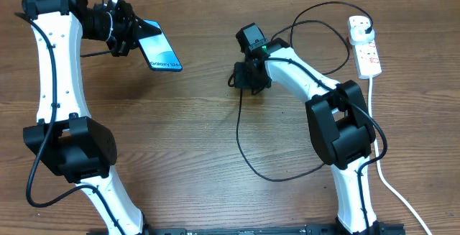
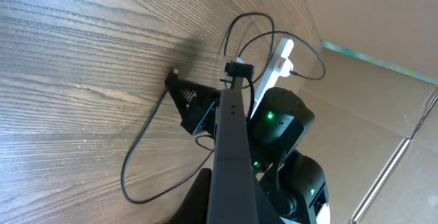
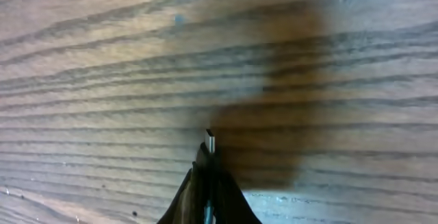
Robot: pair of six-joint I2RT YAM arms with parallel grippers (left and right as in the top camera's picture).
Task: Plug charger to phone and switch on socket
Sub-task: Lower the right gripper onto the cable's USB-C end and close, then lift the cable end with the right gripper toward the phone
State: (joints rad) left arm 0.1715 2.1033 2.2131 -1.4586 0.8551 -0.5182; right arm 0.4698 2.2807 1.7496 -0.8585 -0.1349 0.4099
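My left gripper (image 1: 142, 35) is shut on the phone (image 1: 164, 54) and holds it tilted above the table at the back left, its "Galaxy S24+" screen facing up. In the left wrist view the phone (image 2: 229, 142) shows edge-on between the fingers (image 2: 205, 198). My right gripper (image 1: 243, 78) is shut on the connector end of the charger cable (image 1: 239, 131), low over the table. In the right wrist view the connector tip (image 3: 211, 142) sticks out past the shut fingers (image 3: 207, 166). The white plug (image 1: 361, 25) sits in the white socket strip (image 1: 368, 54) at the back right.
The black cable (image 1: 277, 179) loops across the table in front of the right arm. The socket's thick white cord (image 1: 375, 131) runs toward the front right. The left wrist view shows the right gripper (image 2: 195, 106) and the cable (image 2: 137, 159).
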